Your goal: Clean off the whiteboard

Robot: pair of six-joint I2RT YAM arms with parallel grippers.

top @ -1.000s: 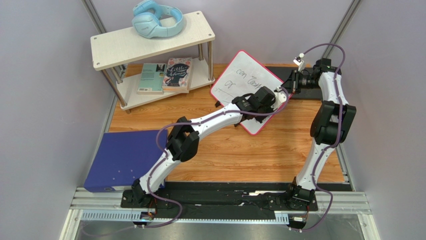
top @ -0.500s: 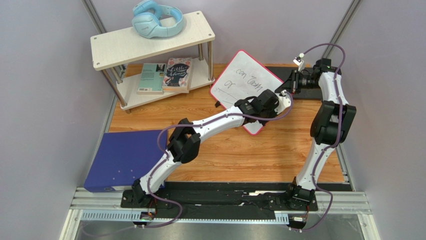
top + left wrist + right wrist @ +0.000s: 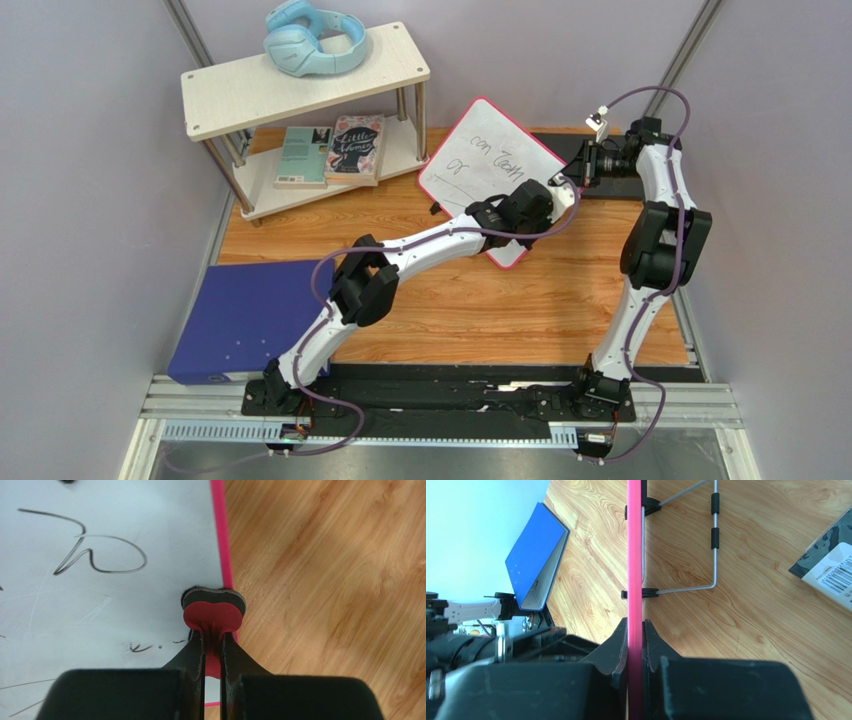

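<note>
Top and wrist views, near to far. Nearest the arm bases, a blue-purple binder [image 3: 245,320] lay at the left edge of the wooden table [image 3: 480,300]. The left arm reached diagonally across the table to the whiteboard [image 3: 490,160], which stood right of centre toward the far side, tilted up on a wire stand [image 3: 715,540] with black clips. The left gripper [image 3: 212,641] had its jaws pinched together on the tab of a small red eraser [image 3: 214,615], whose dark felt face lay across the pink rim [image 3: 218,540], partly over the board's edge. Black handwriting [image 3: 100,555] lay to the left of the eraser, and fainter strokes lay below it. The right gripper [image 3: 635,635] was clamped on the board's right edge, one jaw on each face of the rim. At far left stood a two-tier shelf [image 3: 300,85], with light blue headphones [image 3: 310,40] on its top board and two books [image 3: 355,148] lying flat on the lower one.
</note>
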